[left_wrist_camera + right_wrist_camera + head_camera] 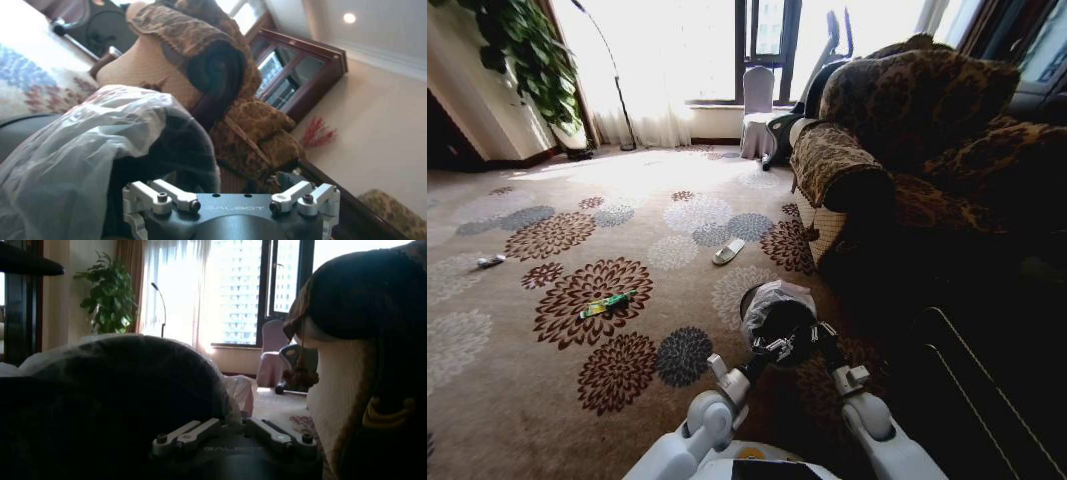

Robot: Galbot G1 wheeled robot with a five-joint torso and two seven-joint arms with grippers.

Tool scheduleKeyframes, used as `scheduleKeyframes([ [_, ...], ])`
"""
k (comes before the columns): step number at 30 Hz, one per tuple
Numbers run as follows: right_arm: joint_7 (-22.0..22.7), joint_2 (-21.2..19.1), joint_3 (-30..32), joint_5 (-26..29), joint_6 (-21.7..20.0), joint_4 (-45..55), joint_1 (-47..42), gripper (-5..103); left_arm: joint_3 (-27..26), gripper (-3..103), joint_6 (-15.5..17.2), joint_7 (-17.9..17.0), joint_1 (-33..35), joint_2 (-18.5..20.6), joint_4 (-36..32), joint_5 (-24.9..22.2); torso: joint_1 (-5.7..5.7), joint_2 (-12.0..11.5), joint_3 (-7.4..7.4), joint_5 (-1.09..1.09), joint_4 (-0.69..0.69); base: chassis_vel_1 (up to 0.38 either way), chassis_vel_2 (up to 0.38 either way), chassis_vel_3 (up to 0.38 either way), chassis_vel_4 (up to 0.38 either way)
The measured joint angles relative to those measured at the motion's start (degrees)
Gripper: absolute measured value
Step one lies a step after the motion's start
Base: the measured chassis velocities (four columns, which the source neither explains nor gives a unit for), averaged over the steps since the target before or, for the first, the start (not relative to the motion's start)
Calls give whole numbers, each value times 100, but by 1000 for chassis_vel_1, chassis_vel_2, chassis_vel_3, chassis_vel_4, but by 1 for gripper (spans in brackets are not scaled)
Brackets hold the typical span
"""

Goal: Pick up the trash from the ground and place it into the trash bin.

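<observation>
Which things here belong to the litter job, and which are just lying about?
Job:
trash bin, between both grippers, left and right
green wrapper on the carpet
small bottle-like item far left on the carpet

Not the job:
slipper
sofa
floor lamp
plant
chair

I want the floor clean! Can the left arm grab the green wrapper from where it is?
Probably not yet. The left tool is up against the trash bin, and the green wrapper lies well off across open carpet.

Open carpet lies left; the armchair crowds the right.
</observation>
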Motion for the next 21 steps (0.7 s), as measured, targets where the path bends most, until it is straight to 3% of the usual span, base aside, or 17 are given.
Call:
scheduleKeyframes([
  [1,0,-1,9,14,-26,22,-10,0,-39,100,-61,144,51,42,-37,184,0,0,0,0,0,0,0,0,0],
  [4,0,-72,105,157,-147,173,-102,0,-424,100,-640,1024,330,249,-173,1405,0,0,0,0,0,0,0,0,0],
  [5,0,-72,105,157,-147,173,-102,0,-424,100,-640,1024,330,249,-173,1405,0,0,0,0,0,0,0,0,0],
  [6,0,-116,156,200,-160,221,-142,0,-641,100,-906,1329,429,313,-213,1873,0,0,0,-1,0,0,0,0,0],
  [8,2,-192,247,272,-204,322,-216,0,-998,100,-1248,1679,591,445,-302,2372,0,1,0,0,0,0,0,0,0],
  [9,2,-192,247,272,-204,322,-216,0,-998,100,-1248,1679,591,445,-302,2372,0,1,0,0,0,0,0,0,0],
  [12,1,-232,270,337,-290,424,-238,0,-1292,100,-1861,1856,809,557,-421,2792,0,1,0,1,0,0,0,0,0],
  [13,1,-232,270,337,-290,424,-238,0,-1292,100,-1861,1856,809,557,-421,2792,0,1,0,1,0,0,0,0,0],
  [17,3,-227,309,330,-370,542,-287,0,-1926,100,-2355,1334,1268,321,-678,3497,0,1,0,0,0,0,0,0,0],
  [18,2,-222,329,323,-370,619,-361,0,-2241,100,-2473,945,1473,152,-723,3685,0,1,-1,1,1,0,0,0,0],
  [19,2,-222,329,323,-370,619,-361,0,-2241,100,-2473,945,1473,152,-723,3685,0,1,-1,1,1,0,0,0,0],
  [21,1,-209,365,286,-354,752,-515,0,-2653,100,-2562,-21,1687,-119,-625,3918,0,1,-1,1,1,0,0,0,0],
])
